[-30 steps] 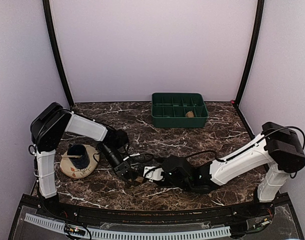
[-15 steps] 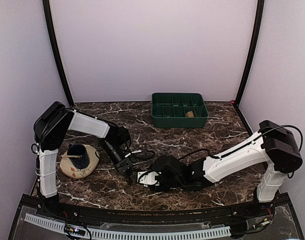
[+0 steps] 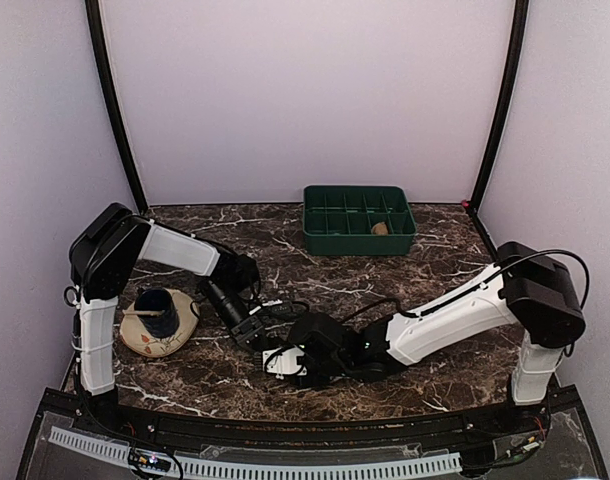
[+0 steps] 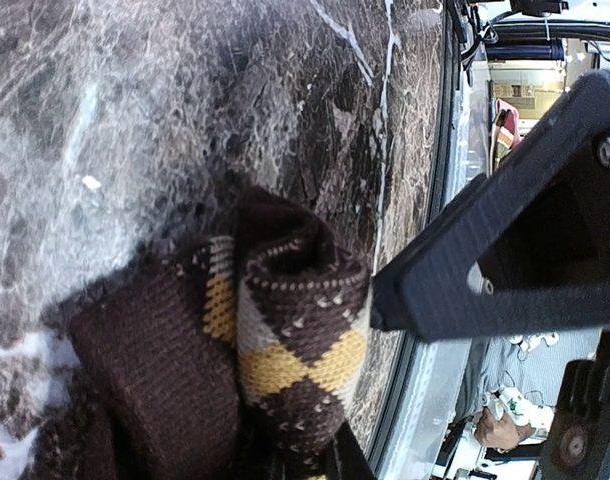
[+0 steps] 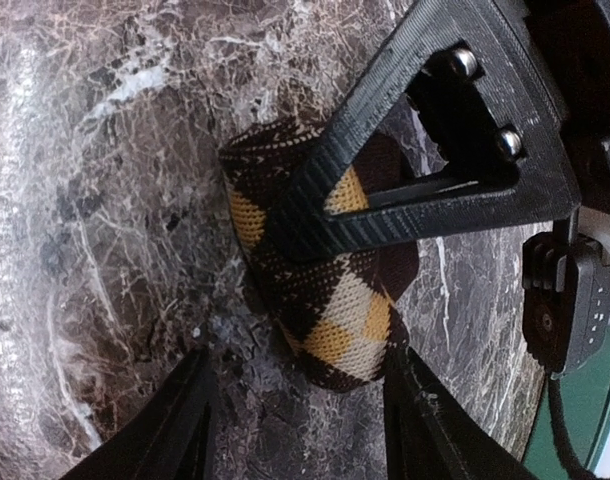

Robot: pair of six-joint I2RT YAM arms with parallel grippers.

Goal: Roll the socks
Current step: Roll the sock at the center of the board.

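Dark brown marble with white veins covers the table (image 3: 425, 265), and lilac walls close it in. Near the front edge the left gripper (image 3: 255, 337) is clamped on the diamond-check sock (image 5: 335, 310). In its own wrist view the fabric runs down between its fingers, and from the other wrist one black finger lies across the bundle. The right gripper (image 5: 300, 385) has its fingers apart, one on each side of the bundle's near end, low over the marble. I cannot tell if either right finger touches the fabric.

The sock lies on the table between the two grippers, folded over into a loose bundle of brown, yellow and cream diamonds. Further out, a cream dish (image 3: 135, 345) with a dark blue cup (image 3: 160, 312) stands to the left, and a green compartment tray (image 3: 357, 243) stands at the far side, well apart.

I judge that the rolling is almost finished and the bundle is being secured. The next move calls for the right fingers to close gently around the bundle — so that it does not unfold — before the left gripper lets go.
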